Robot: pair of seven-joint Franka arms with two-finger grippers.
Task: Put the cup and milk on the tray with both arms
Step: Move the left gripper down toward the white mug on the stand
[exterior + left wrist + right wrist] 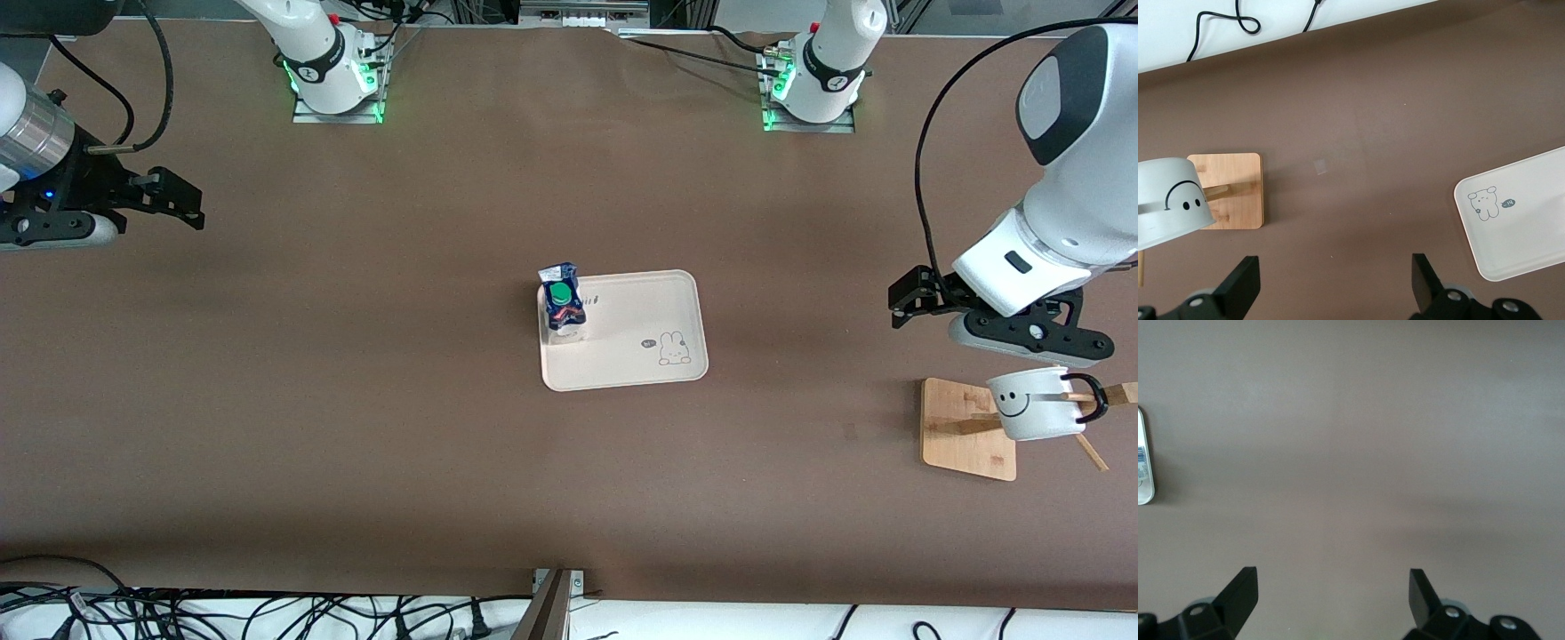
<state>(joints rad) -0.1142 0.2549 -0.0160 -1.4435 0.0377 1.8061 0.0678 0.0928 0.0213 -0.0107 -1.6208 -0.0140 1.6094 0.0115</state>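
Observation:
The tray (pixel 640 356) lies flat at the table's middle. The milk (pixel 562 302) stands upright on it, in the corner toward the right arm's end. The cup (pixel 1036 404) hangs tilted on a peg of a wooden rack at the left arm's end; it also shows in the left wrist view (pixel 1171 200), as does the tray (pixel 1518 220). My left gripper (pixel 909 300) (pixel 1335 287) is open and empty, over bare table beside the rack. My right gripper (pixel 182 203) (pixel 1331 600) is open and empty, over bare table at the right arm's end.
The square wooden rack base (pixel 965 427) (pixel 1231 190) has pegs sticking out past the cup. A white sliver (pixel 1143 457) shows at the edge of the right wrist view. Cables lie along the table edge nearest the front camera.

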